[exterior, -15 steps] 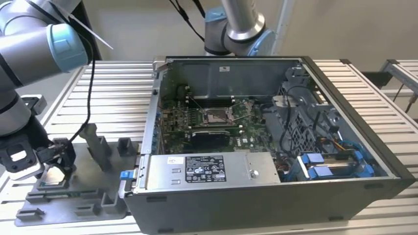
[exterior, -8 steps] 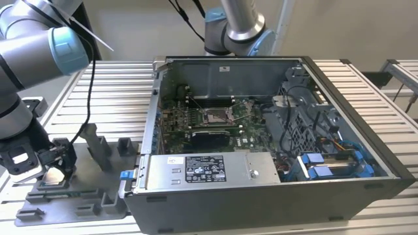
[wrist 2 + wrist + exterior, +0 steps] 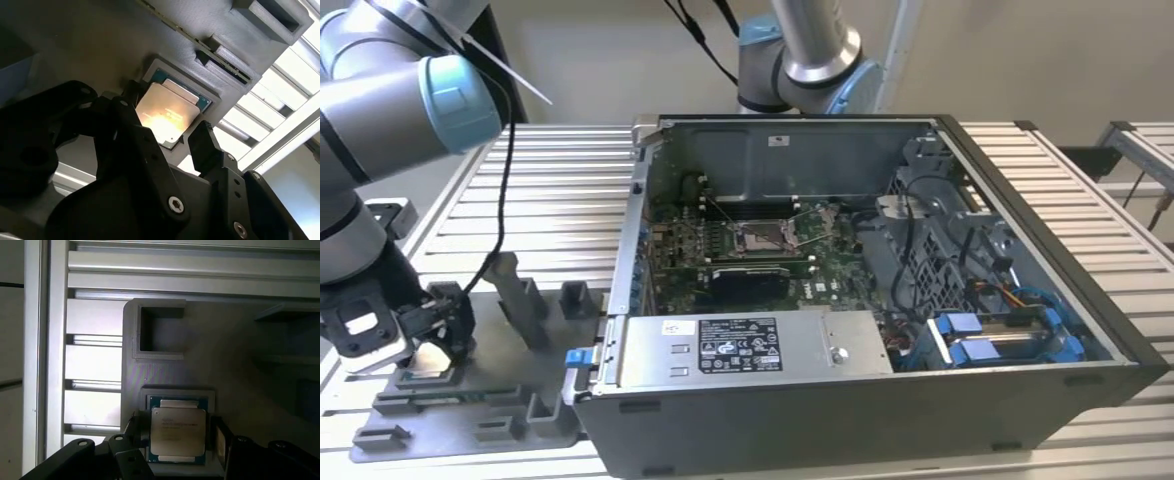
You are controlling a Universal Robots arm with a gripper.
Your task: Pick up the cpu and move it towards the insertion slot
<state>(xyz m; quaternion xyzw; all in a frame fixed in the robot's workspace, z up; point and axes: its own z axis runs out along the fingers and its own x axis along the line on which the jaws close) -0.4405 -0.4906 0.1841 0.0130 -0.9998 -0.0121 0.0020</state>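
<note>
1. Black two-finger gripper (image 3: pixel 434 338) sits low over the grey plastic tray (image 3: pixel 494 415), its fingers (image 3: pixel 205 145) spread on either side of the cpu, not pinching it.
2. Small square silvery-faced cpu (image 3: pixel 178 432) lies flat in a tray pocket in both wrist views (image 3: pixel 167 117).
3. Square metal-framed insertion slot (image 3: pixel 765 238) sits inside the open grey computer case (image 3: pixel 854 400), well apart, toward the exterior view's right.

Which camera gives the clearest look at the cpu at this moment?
The first wrist view: the cpu lies face-on in the grey tray, whole face visible. The second wrist view shows it slanted, washed by glare, a corner behind the gripper fingers. In the exterior view it is a small pale patch at the gripper.
</note>
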